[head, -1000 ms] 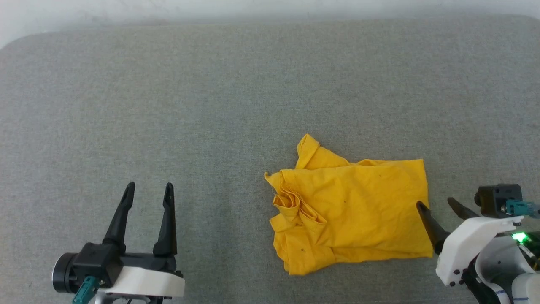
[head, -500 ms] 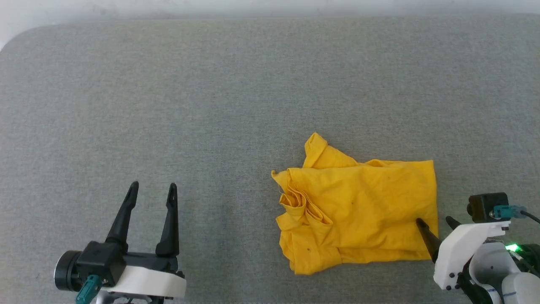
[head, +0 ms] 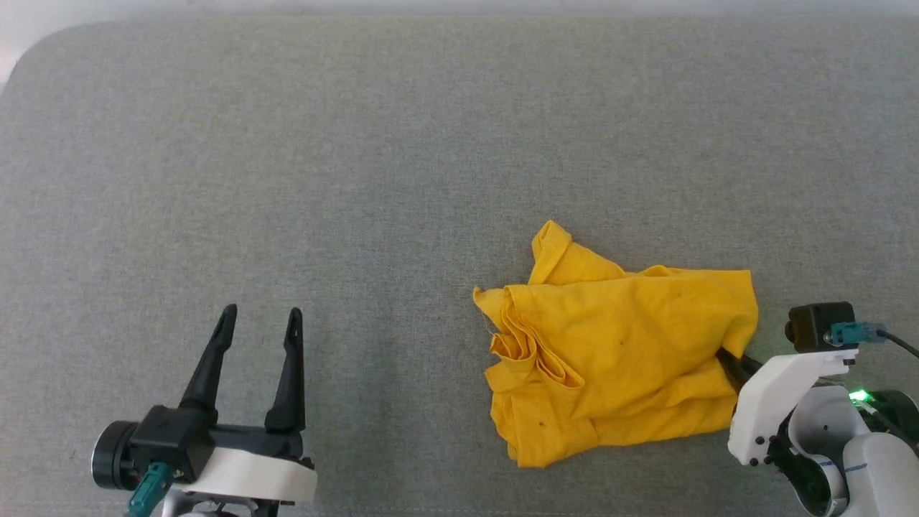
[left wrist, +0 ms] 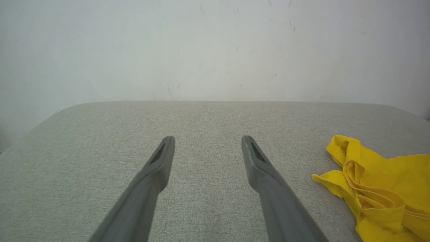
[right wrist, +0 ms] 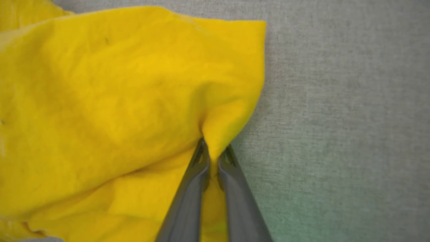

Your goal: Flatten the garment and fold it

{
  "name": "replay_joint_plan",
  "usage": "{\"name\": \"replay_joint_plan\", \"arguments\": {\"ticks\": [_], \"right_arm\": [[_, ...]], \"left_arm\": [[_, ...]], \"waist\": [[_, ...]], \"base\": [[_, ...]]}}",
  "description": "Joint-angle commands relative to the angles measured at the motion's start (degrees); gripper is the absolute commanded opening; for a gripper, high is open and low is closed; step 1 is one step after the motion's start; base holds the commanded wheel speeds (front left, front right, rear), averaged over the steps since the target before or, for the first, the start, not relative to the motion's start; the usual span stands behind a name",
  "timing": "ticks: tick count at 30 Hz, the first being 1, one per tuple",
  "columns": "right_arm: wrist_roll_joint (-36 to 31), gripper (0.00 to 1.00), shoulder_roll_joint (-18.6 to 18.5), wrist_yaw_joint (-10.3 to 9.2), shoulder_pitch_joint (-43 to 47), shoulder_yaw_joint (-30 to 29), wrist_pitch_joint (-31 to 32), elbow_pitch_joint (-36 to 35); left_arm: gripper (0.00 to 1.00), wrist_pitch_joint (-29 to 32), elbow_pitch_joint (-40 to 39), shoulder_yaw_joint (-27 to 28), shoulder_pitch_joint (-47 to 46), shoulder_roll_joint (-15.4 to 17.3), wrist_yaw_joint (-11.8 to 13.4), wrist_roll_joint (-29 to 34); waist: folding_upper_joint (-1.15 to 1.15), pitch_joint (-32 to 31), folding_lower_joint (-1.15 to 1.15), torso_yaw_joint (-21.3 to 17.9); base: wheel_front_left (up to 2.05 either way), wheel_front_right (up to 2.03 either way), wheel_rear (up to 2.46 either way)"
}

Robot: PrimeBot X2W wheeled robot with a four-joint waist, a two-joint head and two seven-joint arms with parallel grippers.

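The garment (head: 624, 337) looks soft and light, best taken by an edge. The right gripper (right wrist: 213, 152) pinches one there; the left gripper (head: 260, 316) gapes wide

No text, label, brand or number can be read. The yellow T-shirt (head: 617, 345) pinched in the right claw (right wrist: 214, 148) shows plain cloth.

My left arm (head: 237, 482) sits low at the lower left, wrist level. Its jaws stand wide apart, and the two dark fingers (head: 286, 373) point straight ahead with a clear gap between them. My right arm (head: 772, 406) is at the lower right, wrist angled inward to the left. Its jaws are pinched together on the right edge of the garment (right wrist: 100, 84), fingertips (right wrist: 201, 158) tucked into a raised fold.
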Motion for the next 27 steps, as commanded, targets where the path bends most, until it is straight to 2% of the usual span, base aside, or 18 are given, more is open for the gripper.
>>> {"name": "replay_joint_plan", "arguments": {"ticks": [1, 15, 27], "right_arm": [[0.2, 0.0, 0.1, -0.15, -0.4, 0.1, 0.4, 1.0], [0.8, 0.0, -1.2, -0.15, -4.3, 3.8, 0.5, -3.9], [0.0, 0.0, -4.3, -0.15, -16.0, 6.5, 0.0, -0.6]], "left_arm": [[1.0, -0.1, -0.3, -0.1, -1.1, 0.3, 0.5, -0.4], [1.0, -0.3, -0.9, -0.7, -2.3, 0.7, 0.8, -0.5], [1.0, 1.4, -3.4, -1.0, -6.5, 3.2, 0.7, 0.7]], "waist": [[0.0, 0.0, 0.0, -0.2], [0.0, 0.2, 0.0, -5.0], [0.0, 5.0, 0.0, -11.2]], "base": [[0.0, 0.0, 0.0], [0.0, 0.0, 0.0], [0.0, 0.0, 0.0]]}}
